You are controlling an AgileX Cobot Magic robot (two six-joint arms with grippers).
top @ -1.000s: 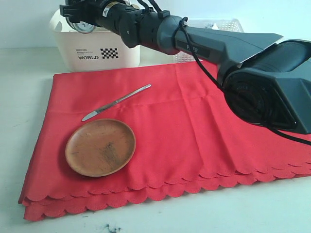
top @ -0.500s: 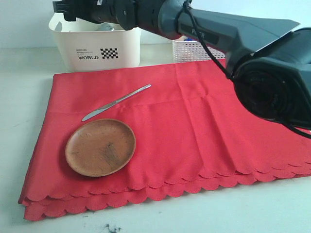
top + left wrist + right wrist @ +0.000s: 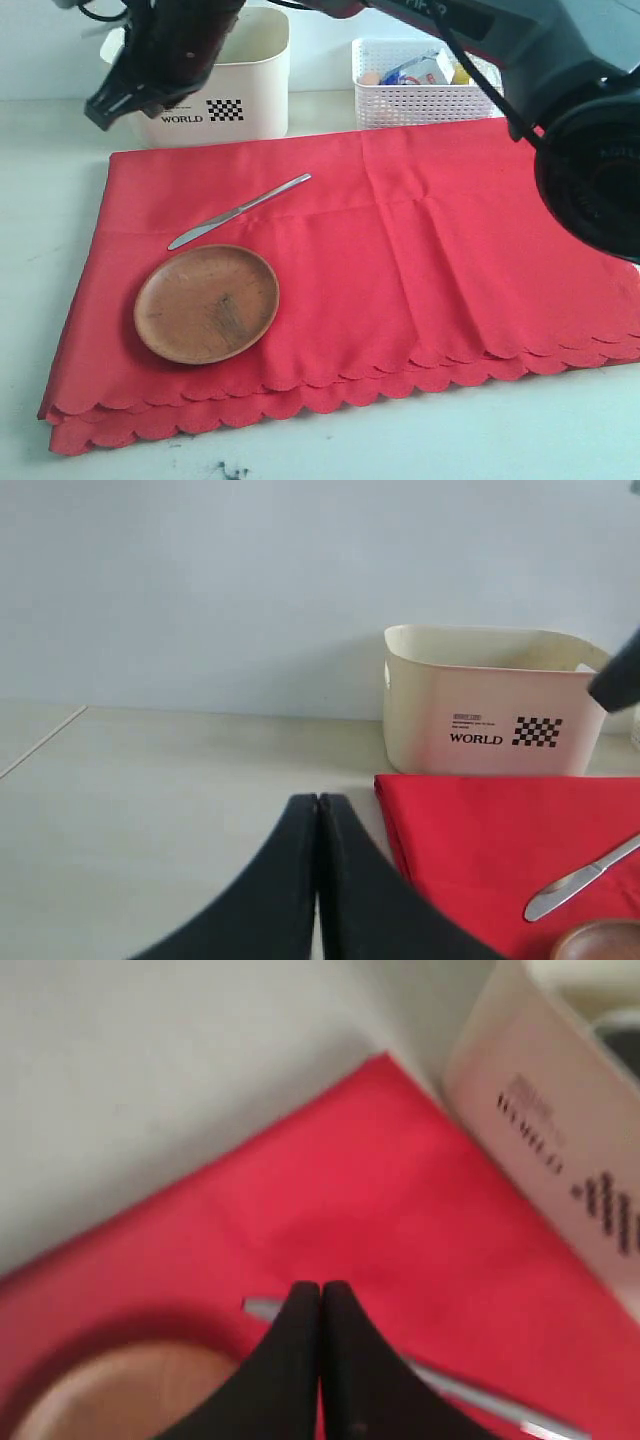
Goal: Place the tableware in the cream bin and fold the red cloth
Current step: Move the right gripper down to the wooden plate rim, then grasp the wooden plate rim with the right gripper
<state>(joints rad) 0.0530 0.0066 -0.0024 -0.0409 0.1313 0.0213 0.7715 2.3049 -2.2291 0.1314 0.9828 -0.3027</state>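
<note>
The red cloth [image 3: 400,250] lies folded double across the table. On its left part rest the brown wooden plate [image 3: 207,303] and, behind it, the silver knife [image 3: 240,210]. The cream bin [image 3: 250,60] stands behind the cloth's far left corner. My right gripper [image 3: 100,105] hangs in front of the bin's left side, reaching across from the right. It is shut and empty [image 3: 321,1288], and hovers above the knife [image 3: 262,1307] and the plate [image 3: 110,1390]. My left gripper [image 3: 318,800] is shut and empty over bare table, left of the cloth [image 3: 490,830].
A white lattice basket [image 3: 425,85] holding a milk carton and food stands behind the cloth, right of the bin. The right arm's bulky body [image 3: 590,150] looms over the cloth's right side. The pale table [image 3: 400,440] runs along the near edge.
The right gripper has left the top of the cream bin and swung down and left in front of it. The round metal thing it held a second ago no longer shows.
</note>
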